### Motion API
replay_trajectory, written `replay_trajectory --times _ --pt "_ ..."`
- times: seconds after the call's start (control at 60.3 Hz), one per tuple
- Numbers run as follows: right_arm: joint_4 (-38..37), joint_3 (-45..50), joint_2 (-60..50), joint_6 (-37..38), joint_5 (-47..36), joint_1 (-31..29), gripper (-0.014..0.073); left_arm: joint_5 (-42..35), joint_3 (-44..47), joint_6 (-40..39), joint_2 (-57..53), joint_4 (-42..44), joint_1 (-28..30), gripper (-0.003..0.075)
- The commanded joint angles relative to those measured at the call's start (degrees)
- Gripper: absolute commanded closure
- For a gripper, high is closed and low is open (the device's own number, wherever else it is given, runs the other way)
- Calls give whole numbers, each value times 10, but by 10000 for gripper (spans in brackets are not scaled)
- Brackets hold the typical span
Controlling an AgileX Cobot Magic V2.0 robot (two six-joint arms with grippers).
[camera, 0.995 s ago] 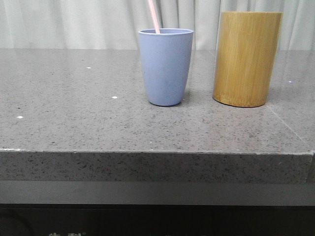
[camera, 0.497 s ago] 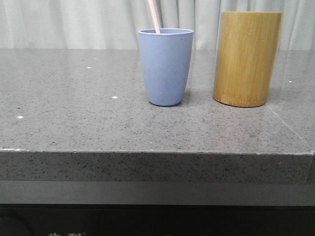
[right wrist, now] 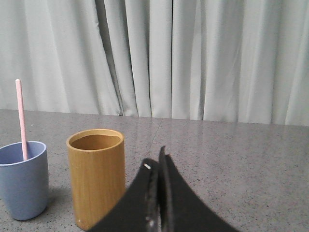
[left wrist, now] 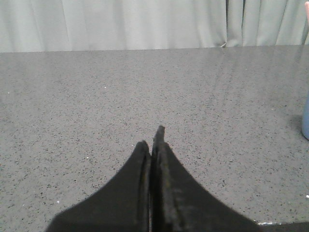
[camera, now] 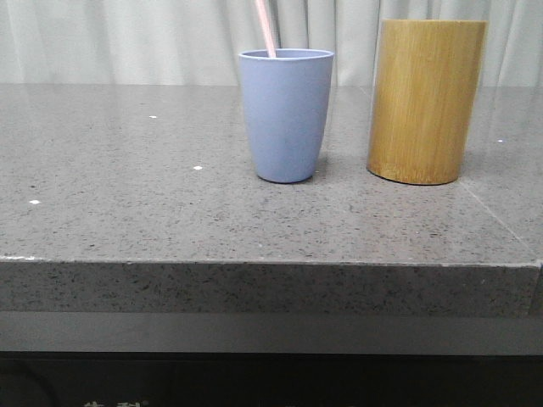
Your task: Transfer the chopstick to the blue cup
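Observation:
The blue cup point(camera: 286, 114) stands upright mid-table, and the pink chopstick point(camera: 265, 28) leans inside it, its top rising past the rim. In the right wrist view the same blue cup point(right wrist: 22, 180) holds the chopstick point(right wrist: 21, 118). My right gripper point(right wrist: 155, 162) is shut with nothing in it, hanging beside the bamboo cylinder, apart from it. Over bare table, my left gripper point(left wrist: 150, 140) is shut and empty; a sliver of the blue cup point(left wrist: 306, 121) shows at the frame's edge.
A tall yellow-brown bamboo cylinder point(camera: 425, 102) stands right of the cup; its open top point(right wrist: 95, 141) looks empty. The grey speckled table point(camera: 127, 195) ends in a front edge near the camera. Pale curtains hang behind.

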Motion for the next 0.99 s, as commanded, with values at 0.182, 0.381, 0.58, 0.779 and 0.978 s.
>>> replay_trajectory --times 0.182,0.381,0.58,0.779,0.978 --pt "0 -14 7 -3 -51 -4 704 -73 12 -5 -5 -4 6 739" --pt "0 -14 7 -3 -51 -4 704 -100 82 -5 -69 -4 33 739" --pt "0 -14 7 -3 -51 -4 704 -156 152 -5 -81 -6 34 739" --pt "0 -14 7 -3 -51 -4 704 -244 229 -5 -81 -6 34 739" --pt "0 -14 7 -3 -51 -4 704 -317 283 -5 -81 -6 34 739"
